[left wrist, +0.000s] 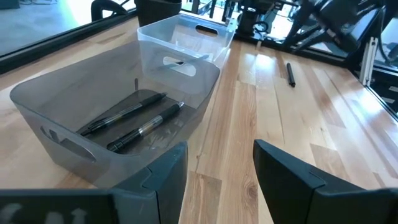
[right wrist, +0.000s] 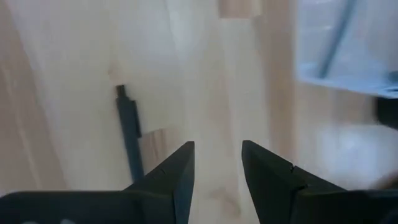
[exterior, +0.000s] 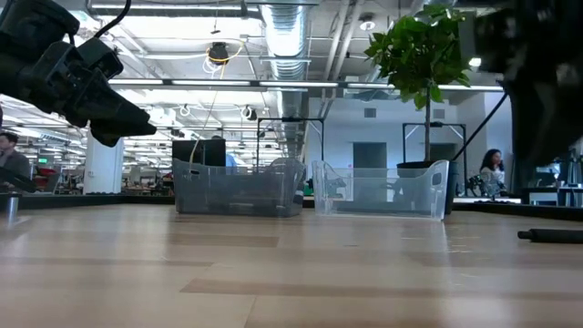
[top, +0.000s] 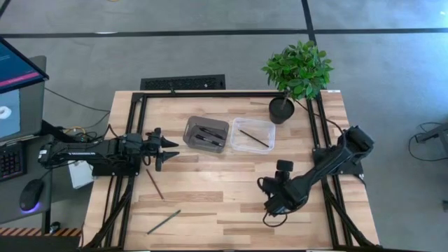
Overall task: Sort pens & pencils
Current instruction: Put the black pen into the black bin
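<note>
My left gripper [top: 168,149] [left wrist: 221,180] is open and hovers above the table left of the grey tray [top: 189,129]. Two black pens [left wrist: 127,114] [left wrist: 146,127] lie flat on that tray's floor. The clear tray [top: 269,127] beside it holds one thin pencil [top: 254,138]. A brownish pencil [top: 155,183] and a grey pencil [top: 164,222] lie on the table near the left front. My right gripper [right wrist: 217,165] is open and points down over the wood. A black pen [right wrist: 129,140] lies beside its fingers, untouched, and also shows as the pen [exterior: 551,235] on the table.
A potted plant [top: 297,73] stands at the far right corner behind the clear tray. A black frame [top: 136,112] runs along the table's left, far and right edges. A monitor, keyboard and mouse [top: 31,194] sit off the table's left side. People show in the room beyond.
</note>
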{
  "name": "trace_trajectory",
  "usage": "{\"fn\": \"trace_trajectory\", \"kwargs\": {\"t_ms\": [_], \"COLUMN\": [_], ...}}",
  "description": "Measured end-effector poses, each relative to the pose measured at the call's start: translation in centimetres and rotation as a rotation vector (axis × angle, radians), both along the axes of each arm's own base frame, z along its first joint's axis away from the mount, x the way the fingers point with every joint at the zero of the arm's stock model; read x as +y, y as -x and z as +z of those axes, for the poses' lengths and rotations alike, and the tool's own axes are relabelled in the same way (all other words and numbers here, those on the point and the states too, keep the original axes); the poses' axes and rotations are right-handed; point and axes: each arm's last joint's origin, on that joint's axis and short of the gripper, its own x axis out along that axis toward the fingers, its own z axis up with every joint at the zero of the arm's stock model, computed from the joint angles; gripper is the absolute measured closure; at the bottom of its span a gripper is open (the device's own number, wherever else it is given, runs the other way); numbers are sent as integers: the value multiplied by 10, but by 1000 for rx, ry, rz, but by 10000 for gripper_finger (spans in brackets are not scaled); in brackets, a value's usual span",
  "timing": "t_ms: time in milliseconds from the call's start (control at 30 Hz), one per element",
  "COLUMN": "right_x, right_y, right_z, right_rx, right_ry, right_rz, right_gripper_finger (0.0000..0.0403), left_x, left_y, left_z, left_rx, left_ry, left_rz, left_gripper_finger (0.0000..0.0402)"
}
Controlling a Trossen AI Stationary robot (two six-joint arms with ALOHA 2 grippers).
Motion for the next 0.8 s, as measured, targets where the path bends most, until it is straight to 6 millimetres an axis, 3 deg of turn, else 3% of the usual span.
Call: {"fn": "trace_trajectory", "kwargs": {"t_ms": [300, 800], "right_x": [5, -1], "right_y": [1, -12], "right_z": [-31, -31], "right_rx": [-35, -43], "right_ry": [-184, -282], "right_rz": [14, 51], "right_gripper_finger": [245, 245], "left_x": [0, 1], "left_y": [0, 0], "left_z": [0, 0], "left_rx": [0, -3], "left_ry": [0, 6], "left_rz": [0, 28], "left_gripper_finger": [228, 228]}}
